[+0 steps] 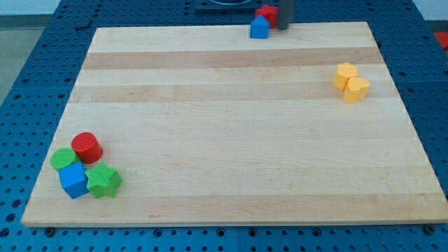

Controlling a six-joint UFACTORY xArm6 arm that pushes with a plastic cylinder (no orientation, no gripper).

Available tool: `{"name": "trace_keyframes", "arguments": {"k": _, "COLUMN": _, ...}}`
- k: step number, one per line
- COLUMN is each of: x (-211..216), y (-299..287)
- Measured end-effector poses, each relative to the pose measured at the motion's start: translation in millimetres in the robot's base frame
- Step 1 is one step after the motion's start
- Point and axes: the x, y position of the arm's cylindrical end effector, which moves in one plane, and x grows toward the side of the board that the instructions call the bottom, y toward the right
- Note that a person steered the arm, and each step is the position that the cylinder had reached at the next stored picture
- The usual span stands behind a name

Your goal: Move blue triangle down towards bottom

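The blue triangle [260,28] sits at the top edge of the wooden board [231,140], a little right of centre. A red block [267,12] touches it from behind, toward the view's top. My tip [283,26] is the end of the dark rod, just right of the blue triangle and the red block, close to both. I cannot tell whether it touches them.
Two yellow blocks [345,74] [357,89] lie together at the upper right. At the lower left, a red cylinder [87,147], a green block [64,159], a blue cube [73,180] and a green star [103,180] form a cluster.
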Motion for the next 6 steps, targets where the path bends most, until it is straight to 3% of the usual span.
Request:
{"name": "trace_keyframes", "arguments": {"k": 1, "x": 53, "y": -111}}
{"name": "trace_keyframes", "arguments": {"k": 2, "x": 87, "y": -160}}
{"name": "trace_keyframes", "arguments": {"k": 3, "x": 91, "y": -154}}
{"name": "trace_keyframes", "arguments": {"k": 4, "x": 84, "y": -107}}
{"name": "trace_keyframes", "arguments": {"k": 5, "x": 48, "y": -73}}
{"name": "trace_keyframes", "arguments": {"k": 6, "x": 5, "y": -104}}
